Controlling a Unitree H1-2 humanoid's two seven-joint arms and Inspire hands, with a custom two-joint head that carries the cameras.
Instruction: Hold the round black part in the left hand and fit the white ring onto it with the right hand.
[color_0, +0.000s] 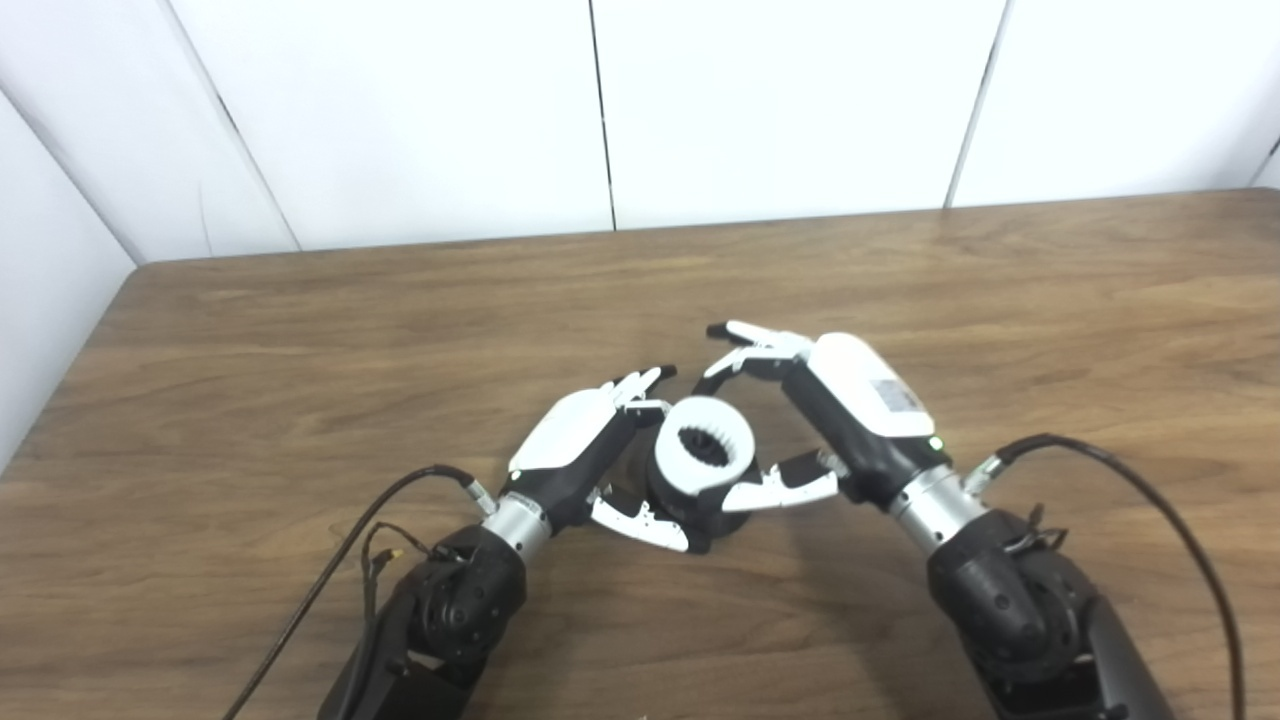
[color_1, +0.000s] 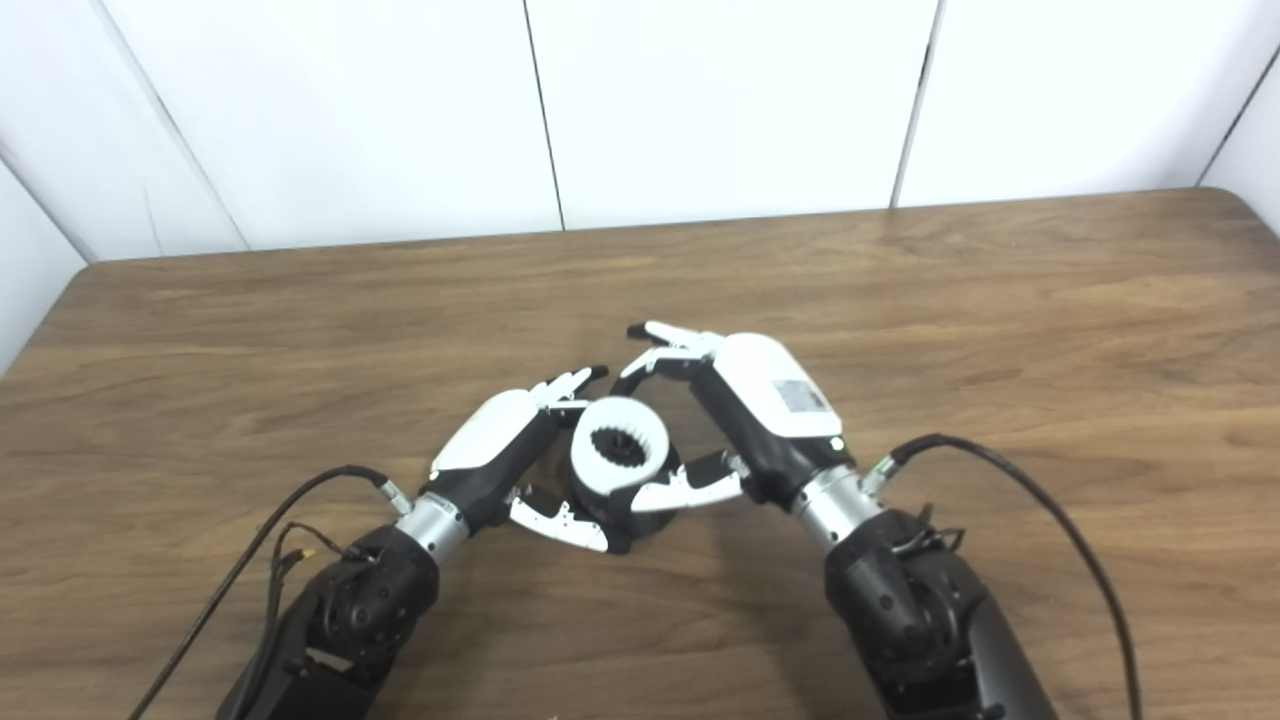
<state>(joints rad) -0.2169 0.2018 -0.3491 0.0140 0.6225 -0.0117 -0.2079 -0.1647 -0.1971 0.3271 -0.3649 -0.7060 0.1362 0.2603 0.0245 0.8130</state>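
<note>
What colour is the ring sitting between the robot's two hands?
White. The ring sits on a black part; the left eye view shows it best.

A lab-like test bench: bare wood-grain table (color_0: 900, 290) against plain white panelled walls (color_0: 780, 100).

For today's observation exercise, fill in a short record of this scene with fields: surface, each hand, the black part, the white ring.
surface: wooden table
left hand: fingers beside the white ring, thumb low near the round black part
right hand: thumb and fingers either side of the white ring; contact unclear
round black part: low between both hands, mostly hidden
white ring: sits on top of the black part, dark toothed centre showing through its hole
cables: one trailing from each wrist
</note>
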